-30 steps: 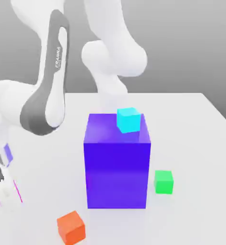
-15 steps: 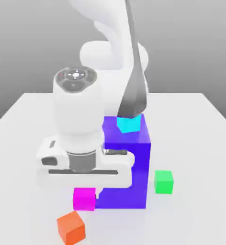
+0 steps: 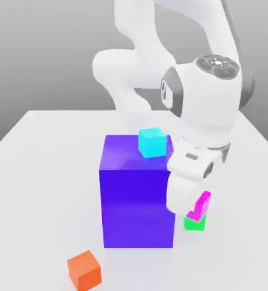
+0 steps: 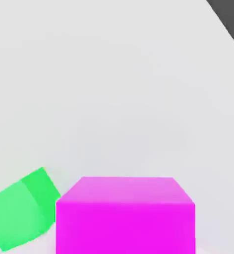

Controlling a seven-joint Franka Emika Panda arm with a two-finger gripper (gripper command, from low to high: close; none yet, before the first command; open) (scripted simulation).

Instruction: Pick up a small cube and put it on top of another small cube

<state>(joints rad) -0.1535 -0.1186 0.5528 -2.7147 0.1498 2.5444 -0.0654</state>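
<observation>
Magenta cube (image 3: 200,206) is pinched in the shut gripper (image 3: 196,209), held tilted above the table (image 3: 45,170). The green cube (image 3: 195,223) is seen just below it, beside the purple block (image 3: 137,199).

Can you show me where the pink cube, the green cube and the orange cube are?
pink cube (image 3: 201,206), exterior view, its tilted visible face beside the gripper.
green cube (image 3: 194,223), exterior view, its front face under the pink one.
orange cube (image 3: 84,270), exterior view, its front face.
</observation>
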